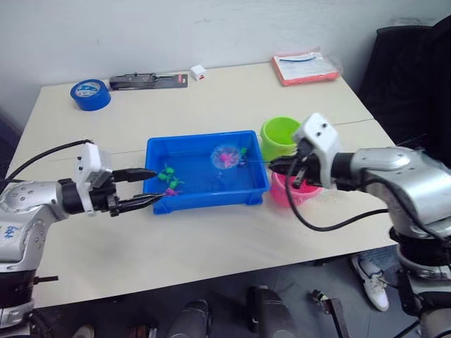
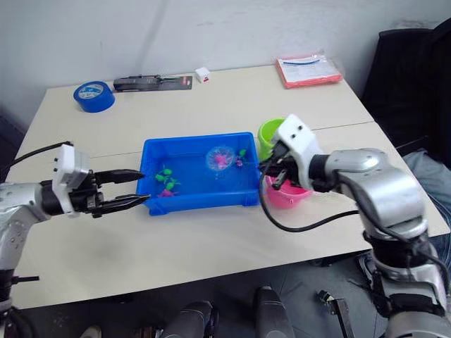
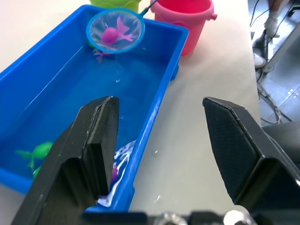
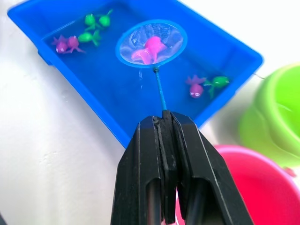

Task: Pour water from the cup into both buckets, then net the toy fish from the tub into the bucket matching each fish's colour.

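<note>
Pink fish netted, held over tub.
My right pincer [image 4: 165, 123] clamps the net [image 4: 151, 43] stick, pink fish [image 4: 149, 48] inside, above the tub [image 4: 84, 93] ahead; left pincer [image 3: 159, 140] wide.

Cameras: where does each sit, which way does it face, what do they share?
Left and right eye views: head, facing forward and down at the tub; both arms show.
Left wrist view: along the open left gripper, at the tub's near corner.
Right wrist view: along the right gripper, shut on the net.
Shared: the net holding a pink fish, and the pink bucket.
</note>
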